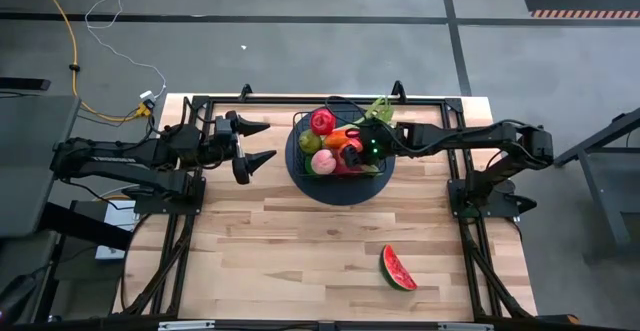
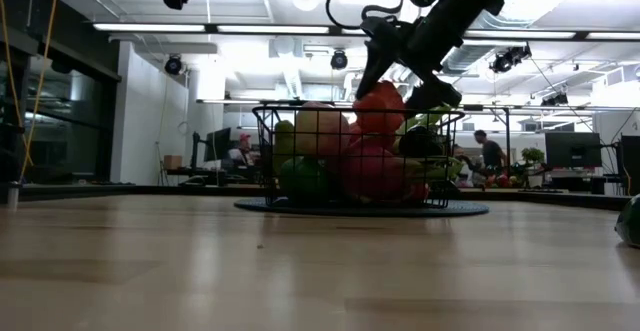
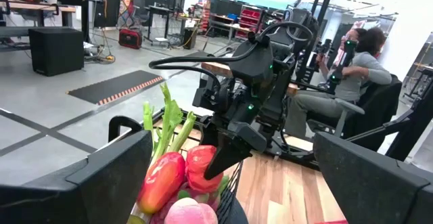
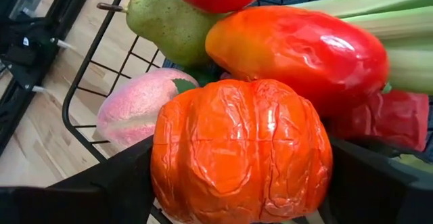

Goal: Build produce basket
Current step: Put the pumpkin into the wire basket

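1. Holding an orange pumpkin (image 4: pixel 240 149) between its fingers, the right gripper (image 1: pixel 352 149) hangs over the basket (image 1: pixel 300 131) at upper centre of the high view.
2. Most produce already sits inside: pear (image 4: pixel 172 24), mango (image 4: pixel 298 48), peach (image 4: pixel 132 112).
3. Left gripper (image 1: pixel 258 143) waits wide open, left of the basket.
4. Watermelon (image 1: pixel 397 268) remains at lower right, so the task looks nearly finished.

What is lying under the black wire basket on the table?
A dark round mat lies under the basket, its edge showing all around. Its middle is covered by the basket and the produce.
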Tool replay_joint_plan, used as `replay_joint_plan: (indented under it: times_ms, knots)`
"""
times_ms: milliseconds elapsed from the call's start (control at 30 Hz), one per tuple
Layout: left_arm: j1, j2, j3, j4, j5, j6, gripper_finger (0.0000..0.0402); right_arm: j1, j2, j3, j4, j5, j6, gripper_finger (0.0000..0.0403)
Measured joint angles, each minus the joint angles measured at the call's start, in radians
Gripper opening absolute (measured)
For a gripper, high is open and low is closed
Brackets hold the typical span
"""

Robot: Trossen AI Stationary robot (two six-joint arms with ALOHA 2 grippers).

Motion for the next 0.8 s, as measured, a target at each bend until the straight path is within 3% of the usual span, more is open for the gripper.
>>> replay_joint_plan:
  times_ms: [233,433,800]
  knots:
    - [0.0,0.0,0.0,0.0,0.0,0.0,0.0397,-0.001,0.0,0.0,0.0,0.002,-0.022,0.0395]
    - [0.0,0.0,0.0,0.0,0.0,0.0,0.0397,-0.002,0.0,0.0,-0.007,-0.045,0.049,0.0398]
    - [0.0,0.0,0.0,0.0,0.0,0.0,0.0397,-0.002,0.0,0.0,-0.008,-0.052,-0.024,0.0399]
